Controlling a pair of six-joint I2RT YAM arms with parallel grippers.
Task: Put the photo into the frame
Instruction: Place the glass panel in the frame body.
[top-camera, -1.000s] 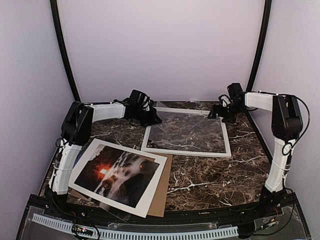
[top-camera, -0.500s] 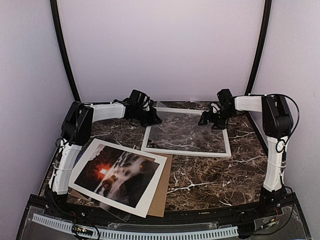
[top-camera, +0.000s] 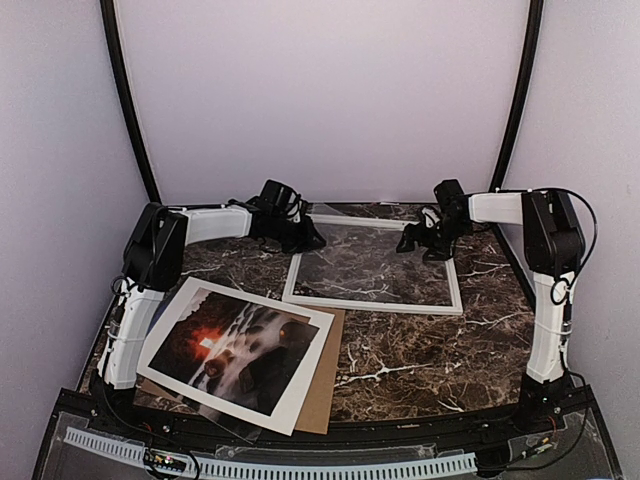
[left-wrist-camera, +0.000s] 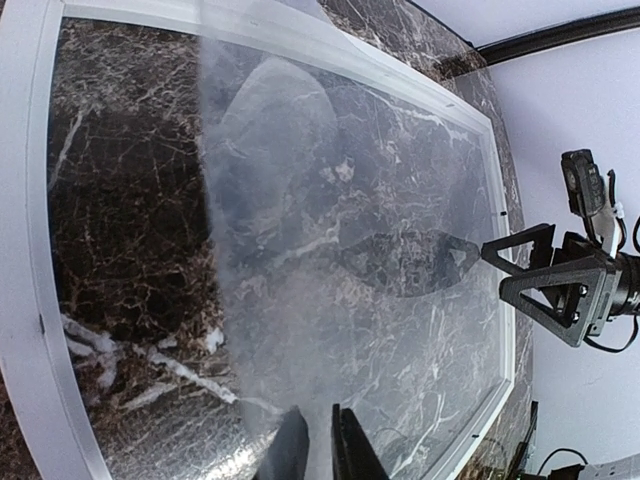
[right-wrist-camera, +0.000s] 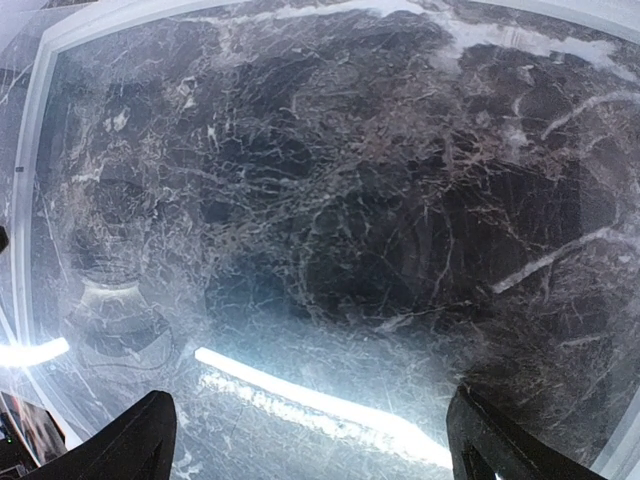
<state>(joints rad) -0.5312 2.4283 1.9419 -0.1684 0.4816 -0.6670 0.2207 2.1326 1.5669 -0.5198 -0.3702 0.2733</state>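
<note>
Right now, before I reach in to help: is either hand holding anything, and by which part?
The left hand is letting go of the thin clear plastic sheet's edge; the open right hand holds nothing.

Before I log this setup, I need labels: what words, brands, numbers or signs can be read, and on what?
None can be read.
The photo shows only a landscape; the frame and the cardboard carry no print.
Anything on the small board at the near edge is too small to tell.

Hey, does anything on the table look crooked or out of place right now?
Yes: a clear sheet lies skewed over the frame, its far edge poking past the far rail. The photo lies crooked over brown cardboard.
</note>
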